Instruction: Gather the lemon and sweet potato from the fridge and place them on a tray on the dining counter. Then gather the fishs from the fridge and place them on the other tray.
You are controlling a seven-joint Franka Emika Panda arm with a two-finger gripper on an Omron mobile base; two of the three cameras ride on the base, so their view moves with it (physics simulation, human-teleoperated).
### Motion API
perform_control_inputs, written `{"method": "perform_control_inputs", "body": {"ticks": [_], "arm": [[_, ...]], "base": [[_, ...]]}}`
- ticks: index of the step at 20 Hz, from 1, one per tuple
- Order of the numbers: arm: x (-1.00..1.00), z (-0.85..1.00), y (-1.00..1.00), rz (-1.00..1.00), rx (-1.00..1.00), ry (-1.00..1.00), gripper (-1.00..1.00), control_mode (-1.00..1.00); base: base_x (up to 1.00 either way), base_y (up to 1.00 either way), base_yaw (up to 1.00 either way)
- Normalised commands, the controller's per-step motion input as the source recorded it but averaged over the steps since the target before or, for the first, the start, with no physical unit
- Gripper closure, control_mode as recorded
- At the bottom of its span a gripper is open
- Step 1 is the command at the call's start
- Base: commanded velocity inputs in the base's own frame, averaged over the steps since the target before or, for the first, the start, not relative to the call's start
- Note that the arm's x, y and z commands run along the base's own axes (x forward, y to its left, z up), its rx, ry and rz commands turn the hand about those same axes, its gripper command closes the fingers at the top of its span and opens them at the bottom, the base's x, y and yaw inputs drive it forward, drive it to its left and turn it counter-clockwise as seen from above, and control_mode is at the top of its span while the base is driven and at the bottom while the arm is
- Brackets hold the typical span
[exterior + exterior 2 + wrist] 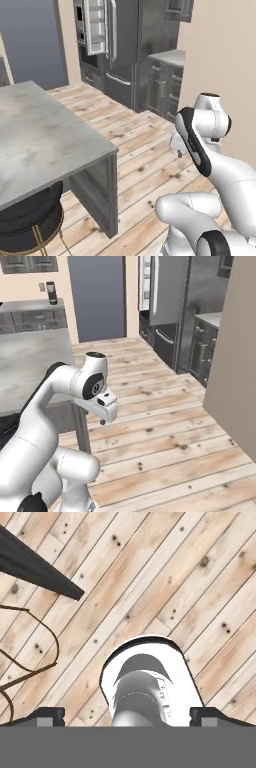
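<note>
1. The fridge (117,45) is my landmark; it's the tall grey thing at the far end of the room, with one upper door (96,27) swung open so you can see the white shelved inside; the other upper door is shut, long pale handle (114,30) running down it; below there's a drawer with a curved handle (118,79).
2. Lemon, sweet potato, fish: can't make out any of them; the open door's shelves are too small and blurry to tell what's on them.
3. The counter (40,135) sits well away from the fridge, across a stretch of plank floor (145,150); light marbled top, dark grey sides; the part of the top I can see is bare.
4. A dark stool (30,217) with thin brass legs is tucked under the counter's near corner, on the side away from the fridge.
5. Just beside the fridge there's a grey cabinet (167,85) with a pale top; a beige wall (235,356) comes forward from there.
6. The arm is folded up, well short of the fridge, next to the counter's corner.
7. The gripper (128,722) points straight down at the floor; fingertips (47,716) are far apart at the bottom of the hand view, so the jaws are spread wide with nothing between them.
8. Same hand view catches a dark counter edge (40,569) and the stool's thin legs (35,647).
</note>
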Motion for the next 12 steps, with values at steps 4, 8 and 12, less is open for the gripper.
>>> {"method": "perform_control_inputs", "body": {"ticks": [4, 8, 12], "arm": [[0.00, 0.00, 0.00, 0.00, 0.00, 0.00, -1.00, 1.00], [0.00, 0.00, 0.00, 0.00, 0.00, 0.00, -1.00, 1.00], [0.00, 0.00, 0.00, 0.00, 0.00, 0.00, -1.00, 1.00]], "base": [[0.84, -0.93, 0.07], [0.99, -0.77, 0.14], [1.00, -0.57, 0.20]]}}
